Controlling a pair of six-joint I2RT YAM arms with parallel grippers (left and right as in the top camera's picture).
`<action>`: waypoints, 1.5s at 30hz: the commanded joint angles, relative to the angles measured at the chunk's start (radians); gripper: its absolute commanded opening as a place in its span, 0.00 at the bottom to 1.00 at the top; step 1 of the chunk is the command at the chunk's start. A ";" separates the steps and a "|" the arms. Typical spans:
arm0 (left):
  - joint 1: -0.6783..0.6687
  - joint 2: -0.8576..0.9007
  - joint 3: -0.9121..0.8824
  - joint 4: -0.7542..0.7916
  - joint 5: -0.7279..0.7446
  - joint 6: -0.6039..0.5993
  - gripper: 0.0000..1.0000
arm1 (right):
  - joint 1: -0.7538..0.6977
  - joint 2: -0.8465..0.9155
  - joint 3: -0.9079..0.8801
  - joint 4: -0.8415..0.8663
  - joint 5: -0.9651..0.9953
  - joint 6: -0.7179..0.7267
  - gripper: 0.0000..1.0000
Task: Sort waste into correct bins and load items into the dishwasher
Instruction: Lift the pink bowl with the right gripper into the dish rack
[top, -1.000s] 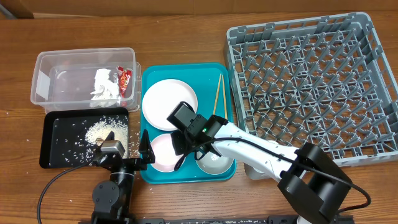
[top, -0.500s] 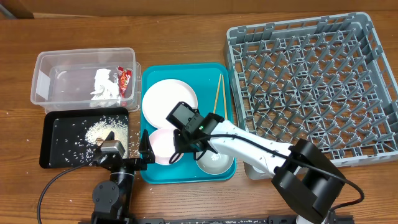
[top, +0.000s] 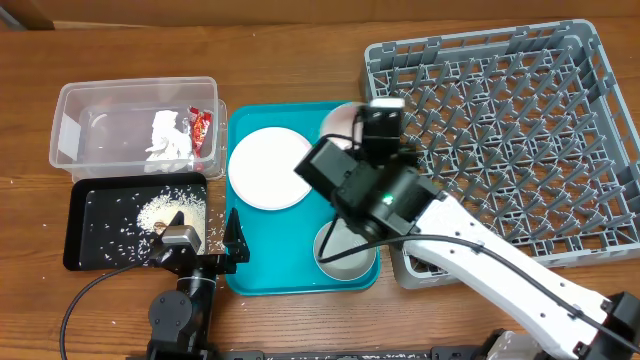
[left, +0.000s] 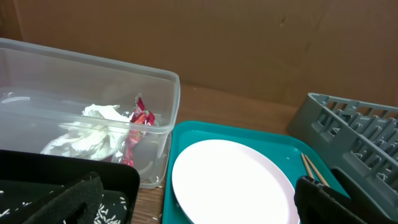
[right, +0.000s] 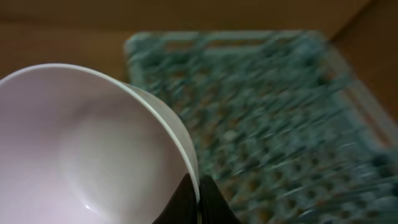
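Note:
My right gripper (right: 198, 194) is shut on the rim of the pale-pink bowl (right: 81, 149) and holds it tilted in the air. Overhead, the bowl (top: 336, 118) is over the far right corner of the teal tray (top: 290, 278), beside the grey dish rack (top: 500, 130). The large white plate (top: 265, 168) and the grey-white bowl (top: 345, 258) lie on the teal tray. The chopsticks (left: 309, 167) show in the left wrist view. My left gripper (left: 199, 202) is open and empty at the tray's near left. The cup is out of view.
The clear tub (top: 70, 110) at far left holds the white napkin (top: 168, 135) and the red wrapper (top: 202, 125). The black tray (top: 80, 240) in front of it holds rice (top: 165, 210). My right arm (top: 470, 255) crosses the rack's near left corner.
My right gripper has lifted the pale-pink bowl off the near part of the teal tray and carried it up and away toward the dish rack. The left arm has not moved.

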 joint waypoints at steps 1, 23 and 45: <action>0.006 -0.010 -0.005 0.004 -0.005 -0.010 1.00 | -0.061 0.035 -0.005 -0.027 0.358 -0.003 0.04; 0.006 -0.010 -0.005 0.004 -0.005 -0.010 1.00 | -0.449 0.291 -0.049 0.117 0.291 -0.213 0.04; 0.006 -0.010 -0.005 0.004 -0.005 -0.010 1.00 | -0.308 0.356 -0.049 -0.021 0.220 -0.230 0.15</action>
